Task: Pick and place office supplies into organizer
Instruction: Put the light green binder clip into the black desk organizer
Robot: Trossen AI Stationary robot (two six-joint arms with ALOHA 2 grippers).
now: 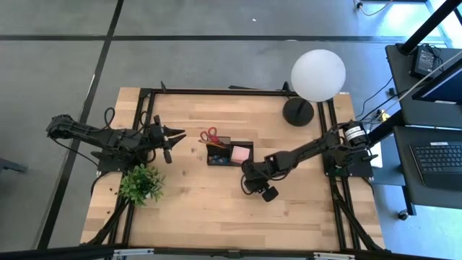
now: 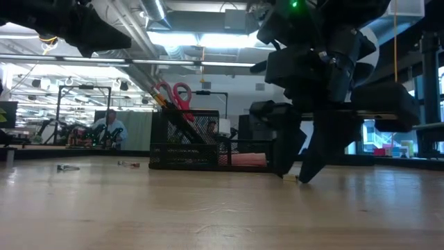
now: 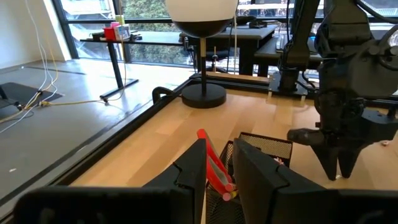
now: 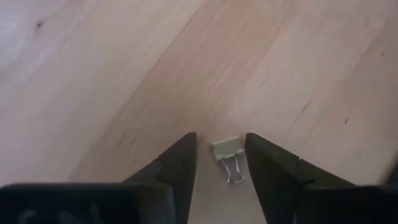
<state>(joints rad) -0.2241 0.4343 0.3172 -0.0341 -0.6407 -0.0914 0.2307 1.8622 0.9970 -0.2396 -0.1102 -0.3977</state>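
Pale wood makes up the surface (image 1: pixel 216 202), and near its middle stands the black mesh organizer (image 1: pixel 229 154). Red-handled scissors (image 1: pixel 210 135) and yellow pencils (image 2: pixel 161 104) lean out of its tall compartment, toward 10 o'clock in the overhead view, and a pink sticky-note pad (image 1: pixel 240 152) lies in the shallow compartment at the 3 o'clock end.

At about 5 o'clock from the organizer, the right tool (image 4: pixel 221 163) points down at the wood. Its two dark fingers (image 4: pixel 180 163) stand apart on either side of a small cream binder clip (image 4: pixel 227 151) with wire handles; a gap shows between each finger and the clip, so it is straddled, not gripped. In the level view the fingertips reach the wood just beside the organizer.

The left tool (image 3: pixel 217 171) hangs at 9 o'clock from the organizer, well apart from it and above the surface, fingers a little apart with nothing between them.

A green potted plant (image 1: pixel 141 183) sits between 8 and 9 o'clock, and a lamp (image 1: pixel 316 76) with a white globe at 2 o'clock. Two tiny items (image 2: pixel 68 167) lie loose on the wood in the level view, too small to tell.
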